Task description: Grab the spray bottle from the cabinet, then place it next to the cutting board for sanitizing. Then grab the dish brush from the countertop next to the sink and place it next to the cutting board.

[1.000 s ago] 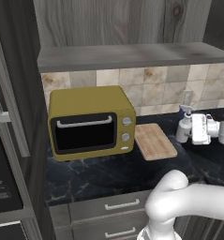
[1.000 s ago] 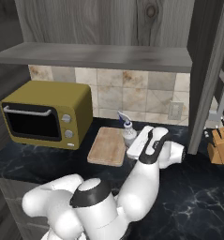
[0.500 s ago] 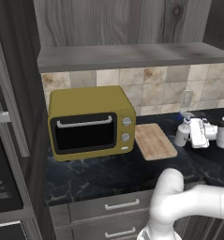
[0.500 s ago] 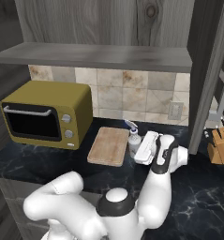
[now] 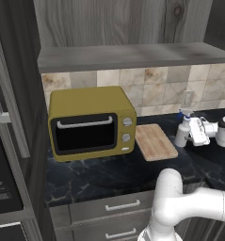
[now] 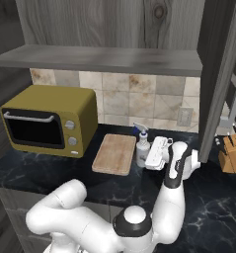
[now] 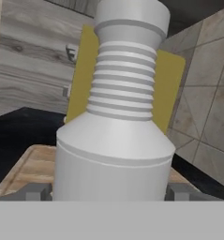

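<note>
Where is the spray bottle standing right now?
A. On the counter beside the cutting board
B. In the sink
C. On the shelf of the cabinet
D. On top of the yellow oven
A: the spray bottle stands upright on the black counter, just right of the cutting board, with the open gripper around it.

The spray bottle [image 7: 114,117] is losing its trigger head past the hand view's top edge, and is hiding most of the toaster oven [image 7: 172,89] behind it.
</note>
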Robot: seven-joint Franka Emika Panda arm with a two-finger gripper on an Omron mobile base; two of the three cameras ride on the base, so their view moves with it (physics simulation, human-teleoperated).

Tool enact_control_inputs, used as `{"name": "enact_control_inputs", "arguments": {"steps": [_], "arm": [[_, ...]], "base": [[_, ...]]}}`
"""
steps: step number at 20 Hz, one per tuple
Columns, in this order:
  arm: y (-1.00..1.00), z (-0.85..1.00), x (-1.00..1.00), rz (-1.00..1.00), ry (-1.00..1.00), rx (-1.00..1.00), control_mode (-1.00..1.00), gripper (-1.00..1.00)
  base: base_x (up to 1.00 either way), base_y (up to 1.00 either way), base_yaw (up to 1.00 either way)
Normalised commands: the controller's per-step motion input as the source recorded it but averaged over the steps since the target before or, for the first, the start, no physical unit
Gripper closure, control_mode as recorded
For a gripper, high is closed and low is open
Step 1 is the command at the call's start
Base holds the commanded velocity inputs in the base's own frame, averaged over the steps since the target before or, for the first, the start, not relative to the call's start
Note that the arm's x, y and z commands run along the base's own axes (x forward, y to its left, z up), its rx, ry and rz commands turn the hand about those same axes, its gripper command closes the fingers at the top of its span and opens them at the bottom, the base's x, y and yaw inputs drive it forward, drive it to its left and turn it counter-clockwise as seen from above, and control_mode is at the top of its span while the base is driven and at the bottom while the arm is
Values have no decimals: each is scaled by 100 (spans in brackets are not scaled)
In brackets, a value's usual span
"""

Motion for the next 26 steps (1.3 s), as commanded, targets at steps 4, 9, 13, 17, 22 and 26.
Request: {"name": "enact_control_inputs", "arguments": {"steps": [4,9,13,17,22,26], "arm": [[0,-39,0,0,0,-4,-100,-100],[0,-3,0,0,0,0,-100,-100],[-5,0,0,0,0,0,-100,-100],[-1,0,0,-3,0,0,-100,-100],[-10,0,0,-2,1,0,-100,-100],[-9,0,11,-2,2,0,-100,-100]], "base": [[0,0,0],[0,0,0],[0,0,0],[0,0,0],[0,0,0],[0,0,0]]}}
